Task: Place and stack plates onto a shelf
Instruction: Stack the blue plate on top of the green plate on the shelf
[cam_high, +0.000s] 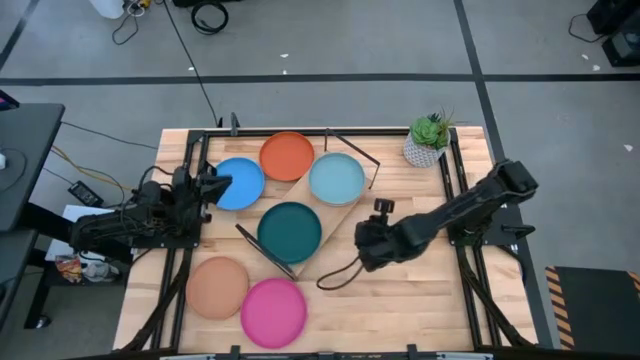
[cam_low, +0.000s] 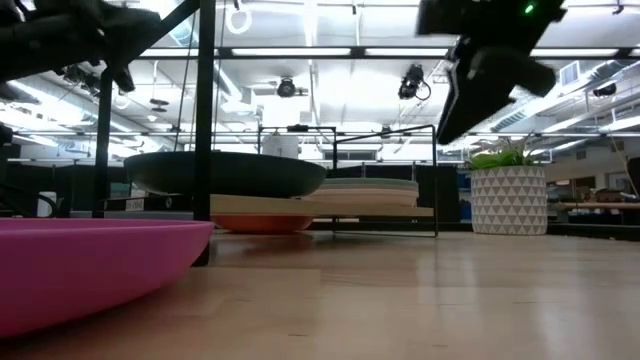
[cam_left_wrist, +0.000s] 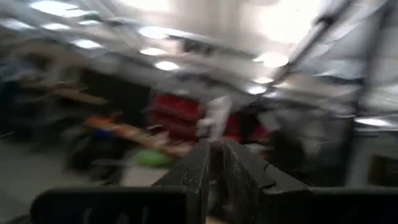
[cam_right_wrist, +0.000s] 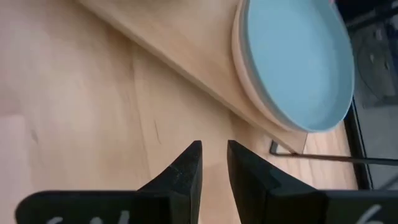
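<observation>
A plank table (cam_high: 420, 300) stands on a grey floor, with a small potted plant (cam_high: 428, 140) at its far right corner. The shelf (cam_high: 342, 215) lies slantwise across the middle, a black wire frame at each short end. On it sit the dark teal plate (cam_high: 289, 232) and the light teal plate (cam_high: 336, 179); the latter tops a short stack, since a cream rim shows beneath it in the right wrist view. The blue plate (cam_high: 240, 183) and orange plate (cam_high: 287, 156) lie beside the shelf's far edge, the tan plate (cam_high: 216, 287) and pink plate (cam_high: 274, 312) near the front.

The right gripper (cam_high: 365, 245) hangs just off the shelf's right side with nothing in it, its fingers (cam_right_wrist: 186, 168) nearly together. The left gripper (cam_high: 215, 185) is high above the table, pointing outward, also nearly closed and apparently empty.

The blue plate looks the likely next pick. To do it well, the fingers should open wide, come in low at the rim, pinch firmly, and lift level before moving over the shelf.

The left wrist view is smeared, but the left gripper is clearly not touching the blue plate. How many plates lie under the light teal one is hidden.
</observation>
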